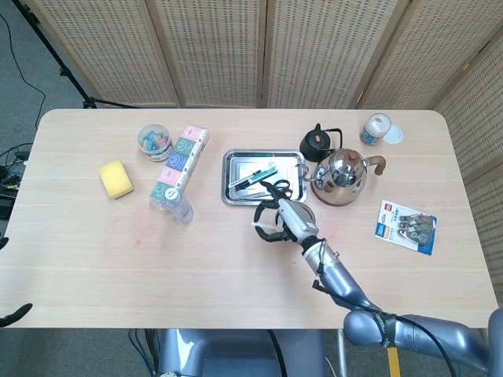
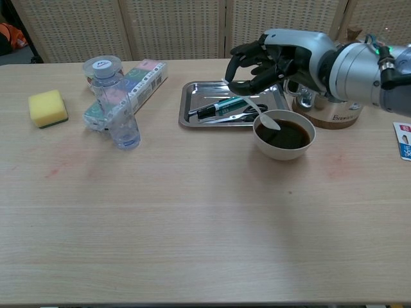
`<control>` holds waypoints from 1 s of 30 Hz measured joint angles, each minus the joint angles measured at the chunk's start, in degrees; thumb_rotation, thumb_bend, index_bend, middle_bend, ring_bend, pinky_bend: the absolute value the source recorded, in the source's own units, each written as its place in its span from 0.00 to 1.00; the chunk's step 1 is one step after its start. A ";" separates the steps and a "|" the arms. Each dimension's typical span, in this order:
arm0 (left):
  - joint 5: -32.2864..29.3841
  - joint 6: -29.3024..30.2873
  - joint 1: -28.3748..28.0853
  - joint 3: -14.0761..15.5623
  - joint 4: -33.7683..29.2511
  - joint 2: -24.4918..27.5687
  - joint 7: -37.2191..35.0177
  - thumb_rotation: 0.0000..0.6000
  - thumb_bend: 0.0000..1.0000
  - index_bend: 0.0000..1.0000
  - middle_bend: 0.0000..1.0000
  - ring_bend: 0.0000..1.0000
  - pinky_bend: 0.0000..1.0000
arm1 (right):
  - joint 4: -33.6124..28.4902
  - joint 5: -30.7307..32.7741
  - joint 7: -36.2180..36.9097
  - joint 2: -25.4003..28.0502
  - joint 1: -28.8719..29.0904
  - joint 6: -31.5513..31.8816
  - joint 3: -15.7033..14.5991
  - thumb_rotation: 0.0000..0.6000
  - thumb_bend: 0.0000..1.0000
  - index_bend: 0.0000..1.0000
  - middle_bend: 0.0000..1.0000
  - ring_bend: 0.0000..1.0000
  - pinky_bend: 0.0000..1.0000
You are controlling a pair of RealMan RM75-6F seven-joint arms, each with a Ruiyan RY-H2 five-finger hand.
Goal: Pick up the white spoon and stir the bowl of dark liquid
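My right hand [image 2: 276, 59] [image 1: 280, 215] hovers over the near right corner of the steel tray, just left of the bowl. It grips the handle of the white spoon [image 2: 268, 120]. The spoon slants down to the right, and its scoop is above the left edge of the dark liquid [image 2: 287, 133] inside the white bowl [image 2: 283, 149]. In the head view the hand covers most of the bowl. Only the dark fingertips of my left hand [image 1: 11, 314] show at the far left edge of the head view, spread apart and holding nothing.
The steel tray [image 2: 191, 97] behind the bowl holds pens and scissors. A shiny kettle [image 2: 335, 106] stands right of the bowl, with a small black teapot [image 1: 316, 142] and a jar [image 1: 376, 129] beyond. A plastic bottle [image 2: 123, 123], a long box [image 2: 141, 76] and a yellow sponge [image 2: 47, 107] sit to the left.
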 measured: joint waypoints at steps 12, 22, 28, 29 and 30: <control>-1.22 -1.08 -0.49 -0.37 -0.10 0.13 -0.16 1.00 0.01 0.00 0.00 0.00 0.00 | 8.53 2.18 0.02 -3.12 2.67 -1.67 0.29 1.00 0.62 0.58 0.00 0.00 0.00; -1.51 -1.74 -0.72 -0.47 -0.77 -0.18 1.39 1.00 0.01 0.00 0.00 0.00 0.00 | 12.45 2.69 2.73 -4.33 2.15 -3.01 -0.09 1.00 0.62 0.58 0.00 0.00 0.00; -2.08 -2.42 -1.02 -0.63 -0.95 -0.27 1.80 1.00 0.01 0.00 0.00 0.00 0.00 | 15.17 2.13 4.37 -5.63 2.06 -3.96 -0.25 1.00 0.62 0.58 0.00 0.00 0.00; -2.18 -2.59 -1.09 -0.66 -1.00 -0.27 1.85 1.00 0.01 0.00 0.00 0.00 0.00 | 15.46 2.04 4.60 -5.83 2.07 -4.16 -0.29 1.00 0.62 0.58 0.00 0.00 0.00; -2.25 -2.71 -1.15 -0.67 -1.04 -0.27 1.91 1.00 0.01 0.00 0.00 0.00 0.00 | 15.83 1.98 4.78 -6.09 2.09 -4.35 -0.32 1.00 0.62 0.58 0.00 0.00 0.00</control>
